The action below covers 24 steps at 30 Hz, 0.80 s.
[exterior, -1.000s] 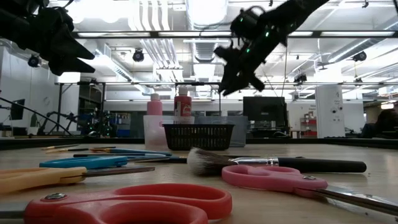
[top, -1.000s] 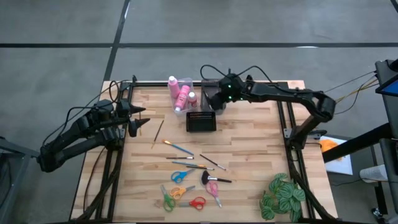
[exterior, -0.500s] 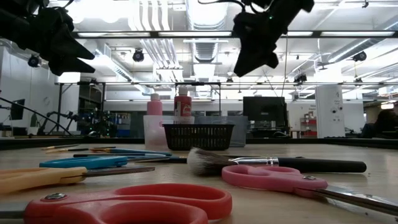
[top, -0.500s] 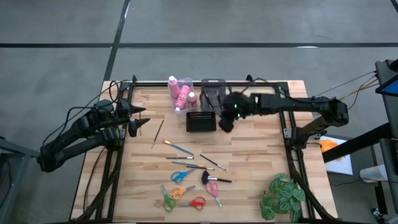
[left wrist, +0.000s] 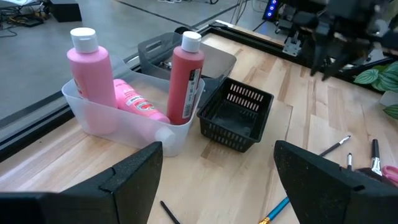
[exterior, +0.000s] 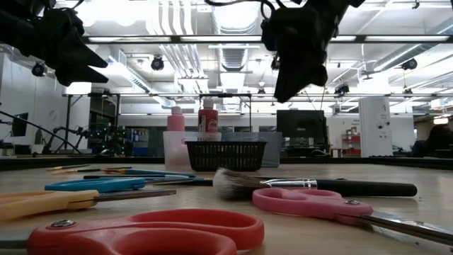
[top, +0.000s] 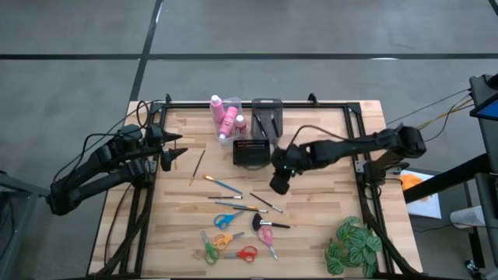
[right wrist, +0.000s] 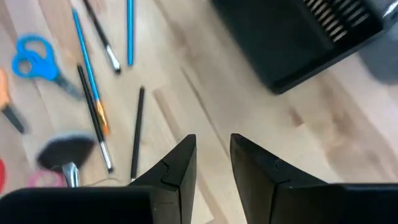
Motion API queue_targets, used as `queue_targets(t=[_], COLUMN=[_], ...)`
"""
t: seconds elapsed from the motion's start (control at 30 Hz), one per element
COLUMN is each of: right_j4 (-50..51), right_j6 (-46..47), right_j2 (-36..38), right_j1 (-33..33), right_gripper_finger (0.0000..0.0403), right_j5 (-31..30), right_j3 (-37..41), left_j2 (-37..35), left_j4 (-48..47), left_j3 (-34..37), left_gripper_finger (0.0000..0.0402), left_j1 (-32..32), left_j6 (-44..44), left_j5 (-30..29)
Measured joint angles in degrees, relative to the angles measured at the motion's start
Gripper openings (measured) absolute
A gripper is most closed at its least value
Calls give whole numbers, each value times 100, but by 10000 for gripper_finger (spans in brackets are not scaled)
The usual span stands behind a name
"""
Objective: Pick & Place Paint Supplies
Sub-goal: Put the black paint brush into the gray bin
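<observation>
Three pink bottles (top: 226, 118) with white caps sit in a clear bin (left wrist: 127, 127) at the far edge: two upright, one lying. Several thin paintbrushes (top: 237, 196) and small scissors (top: 227, 220) lie flat on the wooden table's middle and near part. My right gripper (top: 278, 185) hangs above the table, just near-right of the black basket (top: 251, 151) and over the brushes' right end. In the right wrist view it (right wrist: 212, 144) points down, narrowly open, with nothing between its fingers. My left gripper (top: 173, 148) waits wide open at the far left, and nothing is in it (left wrist: 217, 158).
A grey bin (top: 267, 115) stands behind the black basket. A green leafy plant (top: 354, 245) sits at the near right corner. One brush (top: 198, 166) lies alone left of the basket. Bare wood lies right of the basket.
My right gripper has swung from above the grey bin at the far edge toward the near edge, passing the black basket's right side, and now hangs over the brushes. It has tipped more steeply downward on the way. Nothing on the table has moved.
</observation>
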<state>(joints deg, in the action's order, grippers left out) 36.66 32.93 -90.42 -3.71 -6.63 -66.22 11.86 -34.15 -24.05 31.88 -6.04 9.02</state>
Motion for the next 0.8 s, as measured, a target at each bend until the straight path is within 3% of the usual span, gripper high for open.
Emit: queue_targets(t=[0.2,0.53,0.8], right_j4=[-80,-710,-961], right_j6=[82,1476,1661], right_j2=[-329,-841,-1475], right_j1=[-465,-818,-1110], right_gripper_finger=[98,98,98], right_j5=[-269,-298,-264], right_j3=[0,0,-133], left_j2=[0,0,-1], left_j4=[0,1,3], left_j3=[-1,-1,-1], left_gripper_finger=[311,311,311], left_j1=[0,0,0], left_j6=[0,0,0], left_j5=[0,-2,0])
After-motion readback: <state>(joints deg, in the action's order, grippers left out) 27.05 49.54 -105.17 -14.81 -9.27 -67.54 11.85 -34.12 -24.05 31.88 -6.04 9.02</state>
